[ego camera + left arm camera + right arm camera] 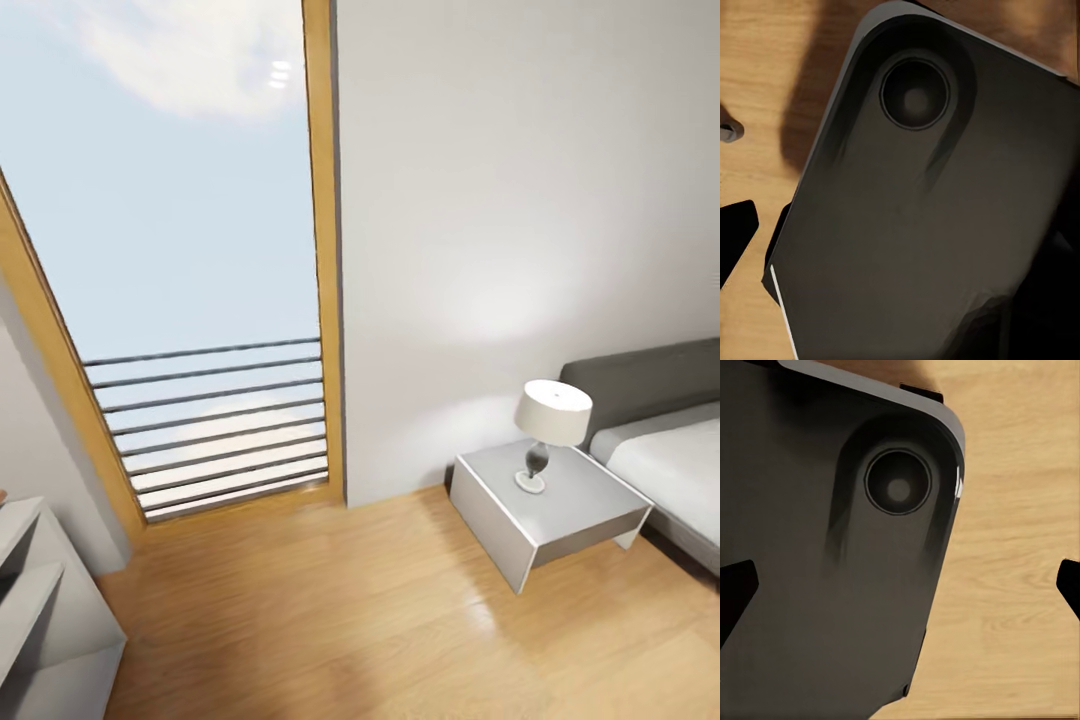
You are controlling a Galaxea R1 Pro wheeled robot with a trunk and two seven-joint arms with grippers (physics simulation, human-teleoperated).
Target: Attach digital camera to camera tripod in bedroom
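- Head view: the bedroom's light wood plank floor (380, 620) ran to a tall wood-framed window (200, 260), a low grey bedside cabinet (545, 515) carrying a white-shaded lamp (550, 420), and a grey bed (665, 440). Camera and tripod lay somewhere out of view, so their direction was unknown.
- Left wrist view: a dark rounded robot body panel (922, 225) hung over the floor; one black left pincer (735, 232) fingertip showed, its spread unclear.
- Right wrist view: the right pincer (900, 585) stood spread, fingertips wide apart, holding nothing.

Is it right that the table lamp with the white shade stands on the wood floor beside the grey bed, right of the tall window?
Not quite. In the head view the lamp stands on the grey nightstand, not on the wood floor. The rest holds: it is beside the grey bed and right of the tall window.
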